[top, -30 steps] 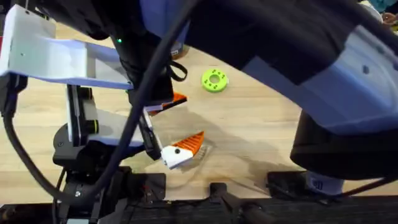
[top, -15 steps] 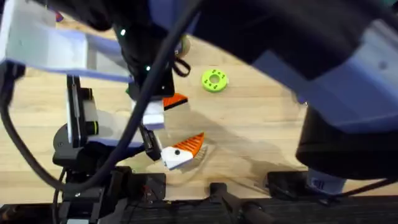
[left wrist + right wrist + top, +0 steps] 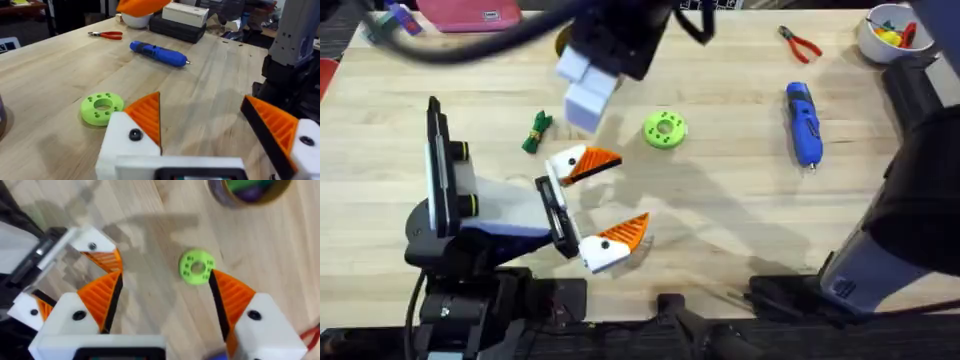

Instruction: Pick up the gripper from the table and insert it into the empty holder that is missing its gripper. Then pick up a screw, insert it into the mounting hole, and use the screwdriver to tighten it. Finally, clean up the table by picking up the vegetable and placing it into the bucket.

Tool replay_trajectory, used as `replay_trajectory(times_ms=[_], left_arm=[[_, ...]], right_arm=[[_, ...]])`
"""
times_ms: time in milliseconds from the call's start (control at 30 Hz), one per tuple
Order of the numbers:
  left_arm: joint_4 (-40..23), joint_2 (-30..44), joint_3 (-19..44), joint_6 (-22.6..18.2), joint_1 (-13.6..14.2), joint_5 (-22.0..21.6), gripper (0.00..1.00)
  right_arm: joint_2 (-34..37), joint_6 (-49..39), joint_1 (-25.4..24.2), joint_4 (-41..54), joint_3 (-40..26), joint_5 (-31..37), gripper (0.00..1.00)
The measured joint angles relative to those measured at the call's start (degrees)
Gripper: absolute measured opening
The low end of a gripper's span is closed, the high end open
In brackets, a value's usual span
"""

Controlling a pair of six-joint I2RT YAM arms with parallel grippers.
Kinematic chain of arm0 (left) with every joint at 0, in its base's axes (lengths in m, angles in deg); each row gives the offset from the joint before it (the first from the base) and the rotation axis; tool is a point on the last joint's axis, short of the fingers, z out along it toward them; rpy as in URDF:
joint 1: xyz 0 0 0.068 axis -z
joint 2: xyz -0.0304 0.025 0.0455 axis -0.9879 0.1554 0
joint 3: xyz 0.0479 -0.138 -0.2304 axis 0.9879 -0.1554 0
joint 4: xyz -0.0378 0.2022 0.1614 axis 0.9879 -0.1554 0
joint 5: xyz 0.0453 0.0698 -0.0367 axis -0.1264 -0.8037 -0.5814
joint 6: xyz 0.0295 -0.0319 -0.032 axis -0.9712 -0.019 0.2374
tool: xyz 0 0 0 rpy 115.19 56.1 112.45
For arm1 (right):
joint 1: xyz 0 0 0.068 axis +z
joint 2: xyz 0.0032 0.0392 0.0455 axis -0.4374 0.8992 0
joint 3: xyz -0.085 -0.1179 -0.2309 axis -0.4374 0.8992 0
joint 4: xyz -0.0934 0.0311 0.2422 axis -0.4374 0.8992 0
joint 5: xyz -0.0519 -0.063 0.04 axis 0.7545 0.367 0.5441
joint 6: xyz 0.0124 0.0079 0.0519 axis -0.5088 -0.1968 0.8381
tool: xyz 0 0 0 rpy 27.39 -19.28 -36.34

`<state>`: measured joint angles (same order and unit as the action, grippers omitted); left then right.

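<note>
While both white-and-orange grippers stand spread wide and empty, the left gripper [image 3: 592, 205] lies low over the pale wooden counter [image 3: 720, 220] and the right gripper [image 3: 162, 302] hangs above the green holed disc [image 3: 196, 267]. The stout blue screwdriver [image 3: 803, 122] lies well apart, the dark green leafy vegetable [image 3: 536, 131] near the disc.

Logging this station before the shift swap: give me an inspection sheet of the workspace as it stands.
Surface: wooden table, no spills seen.
Job's things: screwdriver lying flat; vegetable on the table; bucket holding something green.
Clutter: green disc, red pliers, white bowl, pink item.
Grippers: left gripper open, empty; right gripper open above the disc.
Cables: black cable seen overhead.
Surroundings: boxes past the table's far edge.
</note>
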<state>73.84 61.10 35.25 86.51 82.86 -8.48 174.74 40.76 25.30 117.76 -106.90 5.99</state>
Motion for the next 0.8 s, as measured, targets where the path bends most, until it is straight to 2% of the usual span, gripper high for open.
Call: replay_trajectory(times_ms=[200, 300, 467, 567, 667, 800], left_arm=[[0.01, -0.01, 0.00, 0.00, 0.00, 0.00, 0.985], [0.00, -0.01, 0.00, 0.01, 0.00, 0.00, 0.985], [0.00, 0.00, 0.00, 0.00, 0.00, 0.00, 0.985], [0.00, 0.00, 0.00, 0.00, 0.00, 0.00, 0.985], [0.02, 0.00, 0.00, -0.02, 0.00, 0.00, 0.985], [0.00, 0.00, 0.00, 0.00, 0.00, 0.00, 0.985]], right_arm=[[-0.60, 3.07, -2.45, 1.70, 0.63, 0.00, 0.994], [-3.38, 4.01, -2.99, -0.36, 5.33, 0.00, 0.994], [-13.14, 6.84, -4.49, -10.10, 22.85, -0.23, 0.994], [-20.75, 10.38, -7.43, -15.81, 34.93, -0.50, 0.994], [-29.93, 15.29, -13.04, -20.68, 47.29, -0.50, 0.994], [-41.14, 21.24, -22.63, -22.40, 59.69, -0.42, 0.994]])
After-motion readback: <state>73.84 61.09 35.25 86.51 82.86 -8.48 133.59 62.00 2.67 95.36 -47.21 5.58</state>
